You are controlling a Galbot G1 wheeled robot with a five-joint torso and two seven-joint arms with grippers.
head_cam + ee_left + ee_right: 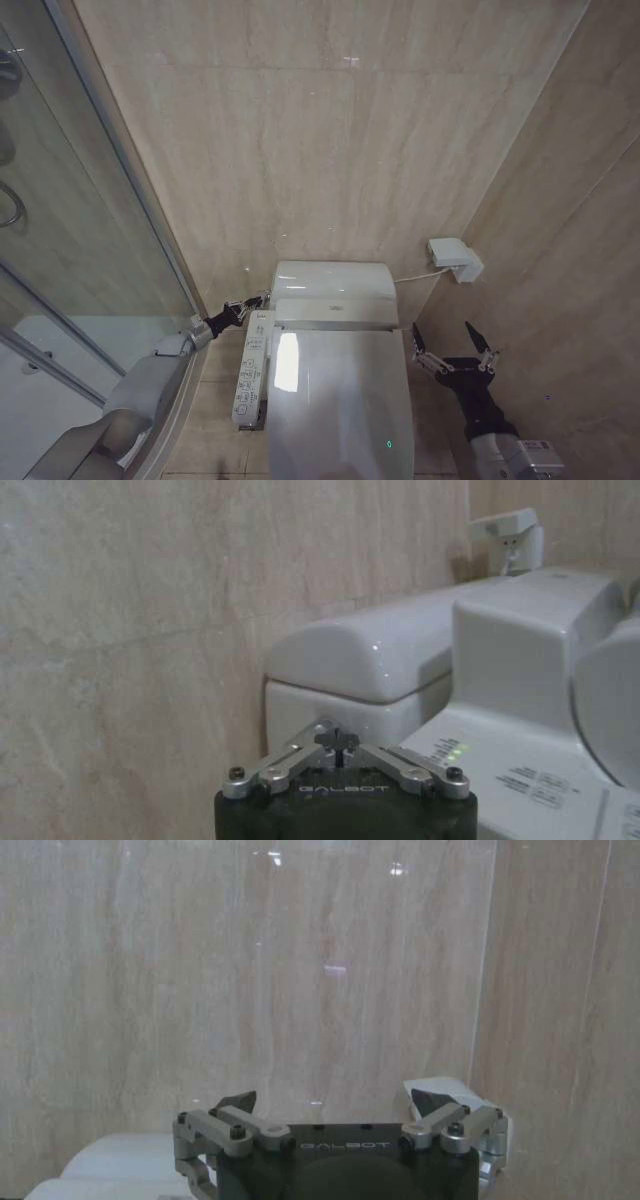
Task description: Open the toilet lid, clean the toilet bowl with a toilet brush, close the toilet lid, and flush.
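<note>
The toilet lid lies shut over the toilet bowl, which is hidden beneath it. The toilet brush is out of view. My left gripper is shut with nothing in it, its tips close to the left side of the white tank, just above the side control panel. In the left wrist view that gripper points at the tank's side. My right gripper stands open to the right of the toilet, apart from it; the right wrist view shows it spread wide and facing the wall.
A glass shower screen and white shower tray stand close on the left. A white wall box with a cable hangs right of the tank. Beige tiled walls close in behind and on the right.
</note>
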